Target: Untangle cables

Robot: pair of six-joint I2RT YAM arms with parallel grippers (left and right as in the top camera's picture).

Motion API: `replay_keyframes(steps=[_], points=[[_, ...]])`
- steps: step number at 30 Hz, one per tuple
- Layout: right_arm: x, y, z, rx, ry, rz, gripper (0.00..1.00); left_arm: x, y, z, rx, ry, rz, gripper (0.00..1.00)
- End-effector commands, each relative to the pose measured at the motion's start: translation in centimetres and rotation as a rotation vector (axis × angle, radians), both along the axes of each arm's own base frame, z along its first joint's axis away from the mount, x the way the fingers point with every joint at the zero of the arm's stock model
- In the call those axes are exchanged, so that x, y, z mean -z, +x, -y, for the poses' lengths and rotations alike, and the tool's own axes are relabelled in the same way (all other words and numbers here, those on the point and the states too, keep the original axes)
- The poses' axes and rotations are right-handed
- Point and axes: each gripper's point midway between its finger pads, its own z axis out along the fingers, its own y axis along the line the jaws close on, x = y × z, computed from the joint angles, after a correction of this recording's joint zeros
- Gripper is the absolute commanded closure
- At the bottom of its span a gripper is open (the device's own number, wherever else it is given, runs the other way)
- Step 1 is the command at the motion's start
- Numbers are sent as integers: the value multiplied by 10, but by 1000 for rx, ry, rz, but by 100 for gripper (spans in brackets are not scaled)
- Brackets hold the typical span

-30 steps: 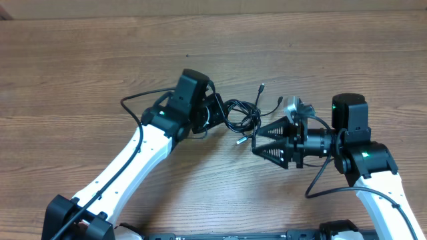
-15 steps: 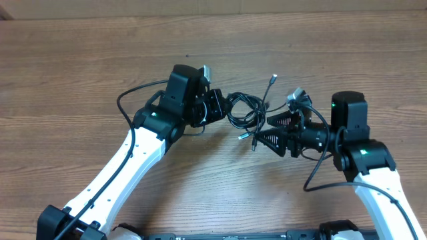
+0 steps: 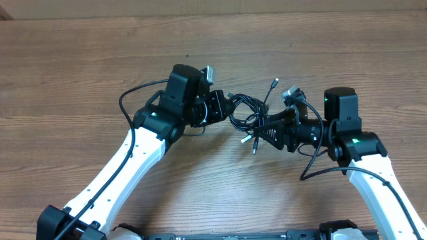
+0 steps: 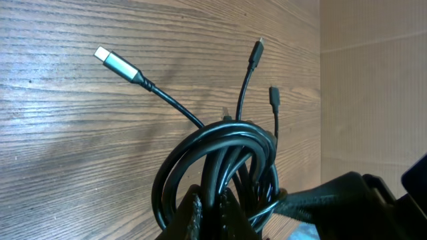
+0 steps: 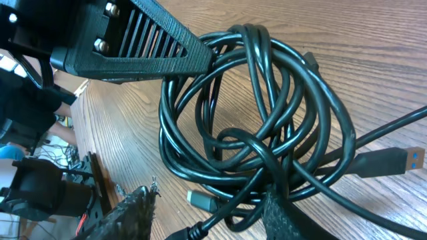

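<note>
Cables (image 3: 243, 115) are bunched in one knotted black coil over the middle of the counter (image 3: 80, 53). At the coil's left side, the left fingers (image 3: 215, 107) are clamped tight on its strands. At its right, the right fingers (image 5: 137, 208) stand apart, straddling the lower loops. Loose plug ends (image 3: 274, 83) poke toward the far edge. Bare wood lies all round.
</note>
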Motion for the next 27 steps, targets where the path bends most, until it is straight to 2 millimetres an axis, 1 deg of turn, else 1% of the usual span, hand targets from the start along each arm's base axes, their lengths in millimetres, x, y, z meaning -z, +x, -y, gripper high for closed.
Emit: replay_keyframes(steps=[1, 6, 10, 20, 22, 23, 27], points=[[-4, 5, 1, 10, -16, 29, 44, -25, -7, 6, 61, -51, 59, 96], [4, 14, 10, 68, -82, 38, 40, -26, -9, 8, 74, -60, 55, 96], [9, 20, 16, 104, -122, 47, 39, -27, -10, 9, 93, -57, 68, 96], [2, 27, 15, 108, -117, 98, 39, -27, -11, 9, 101, -61, 65, 96], [2, 27, 15, 108, -117, 98, 42, -27, -12, 10, 104, -63, 64, 96], [2, 27, 15, 108, -117, 97, 45, -27, -12, 10, 106, -65, 63, 96], [2, 27, 15, 107, -116, 96, 62, -28, -13, 11, 114, -73, 62, 96]])
